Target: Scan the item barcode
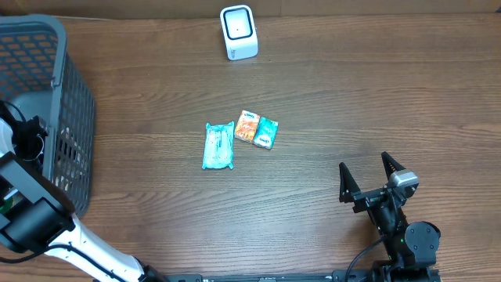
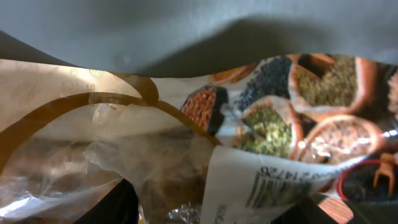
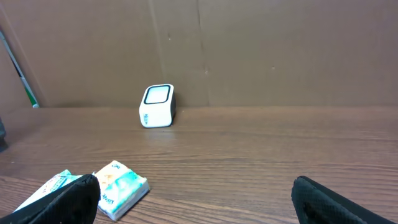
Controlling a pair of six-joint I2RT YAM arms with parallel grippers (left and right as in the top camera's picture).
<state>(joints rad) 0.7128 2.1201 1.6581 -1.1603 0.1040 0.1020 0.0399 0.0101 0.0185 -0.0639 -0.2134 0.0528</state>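
A crinkly clear bag (image 2: 186, 155) with a printed picture of grains and a white barcode label (image 2: 273, 186) fills the left wrist view. My left gripper (image 2: 211, 208) is down inside the grey basket (image 1: 74, 102), and its dark fingers (image 2: 115, 205) press on the bag from both sides. The white scanner (image 1: 239, 31) stands at the table's far edge and also shows as the scanner (image 3: 157, 106) in the right wrist view. My right gripper (image 1: 376, 174) rests open near the front right, nothing between its fingers (image 3: 68, 199).
Three small packs lie mid-table: a teal pack (image 1: 219, 146), an orange pack (image 1: 247, 126) and a green pack (image 1: 267, 132). A tissue pack (image 3: 121, 188) lies well to the left of the right gripper. The basket's mesh wall stands at the far left.
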